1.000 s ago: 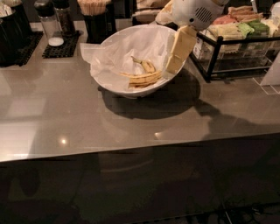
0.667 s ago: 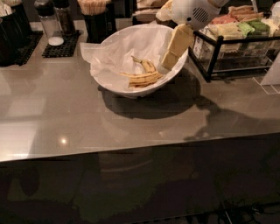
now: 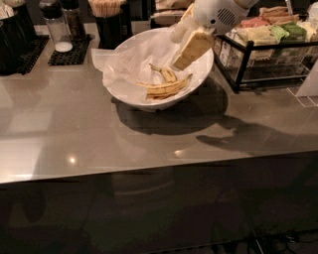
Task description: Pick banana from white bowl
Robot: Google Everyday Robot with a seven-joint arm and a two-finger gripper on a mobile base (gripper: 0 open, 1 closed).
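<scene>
the bananas lay in the white bowl (image 3: pixel 120 95), a long one (image 3: pixel 166 90) curved across the bottom and a shorter one (image 3: pixel 167 74) just behind it, both resting on the crinkled white paper (image 3: pixel 124 58) that lined the bowl and spilled over its left rim. the bowl itself sat tilted on the grey counter (image 3: pixel 99 139), toward the back and a little right of the middle. the gripper (image 3: pixel 180 59) hung over the bowl's right side, slanting down and leftward from the arm's white wrist (image 3: pixel 218 14), its tan tip above the bananas and apart from them; whether it was released or clenched i could not tell from where i stood, and it carried nothing i could see. just right of the bowl stood a black wire rack (image 3: pixel 244 59) filled with coloured packets (image 3: pixel 278 32). behind the bowl was a dark cup of wooden sticks (image 3: pixel 107 20), and to its left a glass shaker (image 3: pixel 57 27) on a black mat (image 3: pixel 69 53).
</scene>
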